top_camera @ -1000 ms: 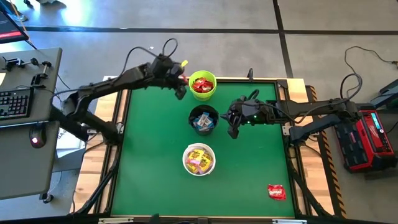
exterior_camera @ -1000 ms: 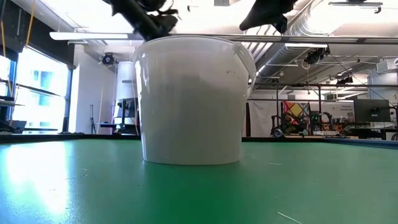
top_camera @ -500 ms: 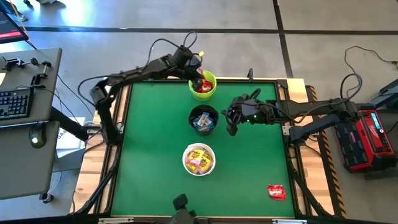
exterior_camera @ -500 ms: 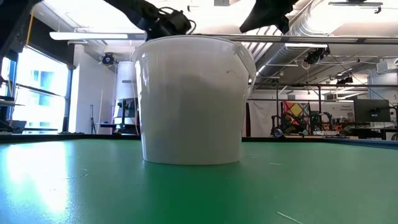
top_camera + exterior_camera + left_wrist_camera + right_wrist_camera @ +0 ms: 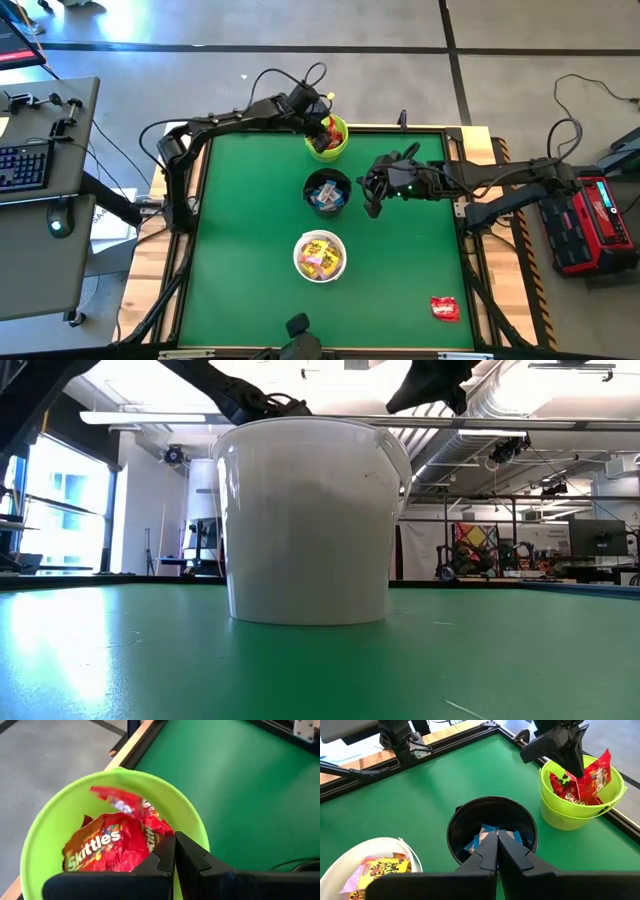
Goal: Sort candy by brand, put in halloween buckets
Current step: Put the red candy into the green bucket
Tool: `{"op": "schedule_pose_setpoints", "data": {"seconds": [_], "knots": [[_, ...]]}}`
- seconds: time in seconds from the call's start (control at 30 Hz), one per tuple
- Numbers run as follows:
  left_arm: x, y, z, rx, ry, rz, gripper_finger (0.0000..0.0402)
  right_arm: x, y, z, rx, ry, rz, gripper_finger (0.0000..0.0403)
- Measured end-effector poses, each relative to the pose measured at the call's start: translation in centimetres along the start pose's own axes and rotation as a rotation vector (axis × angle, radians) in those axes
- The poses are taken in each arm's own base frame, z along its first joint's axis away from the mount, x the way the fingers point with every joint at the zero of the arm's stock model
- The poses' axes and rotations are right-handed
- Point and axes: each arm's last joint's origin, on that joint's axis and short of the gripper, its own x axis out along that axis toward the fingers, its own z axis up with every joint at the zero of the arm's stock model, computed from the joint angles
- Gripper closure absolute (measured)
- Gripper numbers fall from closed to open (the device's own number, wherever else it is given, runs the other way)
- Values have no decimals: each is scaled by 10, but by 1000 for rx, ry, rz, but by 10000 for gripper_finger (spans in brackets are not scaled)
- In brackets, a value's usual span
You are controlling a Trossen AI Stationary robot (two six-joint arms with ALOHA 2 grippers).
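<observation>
Green desk (image 5: 240, 250) in a big workshop. Only one red candy packet (image 5: 444, 308) is left out, near the front right corner: light, crinkly, slippery, so I'd pinch its edge. Left pincer (image 5: 318, 127) is closed over the green bucket (image 5: 341, 144); right pincer (image 5: 371, 208) is closed beside the black bucket (image 5: 327, 192).

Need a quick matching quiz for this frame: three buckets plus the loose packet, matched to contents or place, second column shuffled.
Column A:
1. lime green bucket
2. black bucket
3. white bucket
4. loose red packet

Column B:
a. holds yellow packets
b. lies on the green mat near the right front corner
c. holds red Skittles packets
d. holds blue-and-white packets

Pairs: 1-c, 2-d, 3-a, 4-b
</observation>
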Motion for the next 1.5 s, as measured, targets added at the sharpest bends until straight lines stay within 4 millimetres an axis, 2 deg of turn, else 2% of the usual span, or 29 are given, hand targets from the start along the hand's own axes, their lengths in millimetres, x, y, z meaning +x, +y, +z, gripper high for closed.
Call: {"op": "schedule_pose_setpoints", "data": {"seconds": [0.27, 0.47, 0.67, 0.8, 0.9, 1.03, 1.23, 1.33, 1.5], "knots": [[0, -1, -12, 47, 115, -28, 386, 0, -1, -2, 1, 16, -7, 402], [-1, -1, -19, 37, 194, -25, 333, 0, -1, -3, 21, 36, -1, 402], [-3, 1, -17, 41, 178, 71, 279, 0, 0, -1, -28, 19, 9, 402], [-10, 5, -14, 38, 166, 113, 259, 1, -4, 0, -26, 21, -2, 402], [-18, 6, -9, 38, 133, 124, 255, 1, -5, 0, -25, 24, -7, 402], [-32, 2, 0, 52, 59, 131, 254, -13, -8, 4, -12, -6, 28, 402], [-36, -14, 11, 92, -39, 111, 254, -25, -13, 3, -32, 4, 32, 402], [-35, -23, 15, 109, -76, 96, 254, -22, -12, 1, -56, 3, 44, 402], [-33, -36, 18, 136, -112, 73, 254, -2, -13, -23, -26, 4, 84, 402]]}}
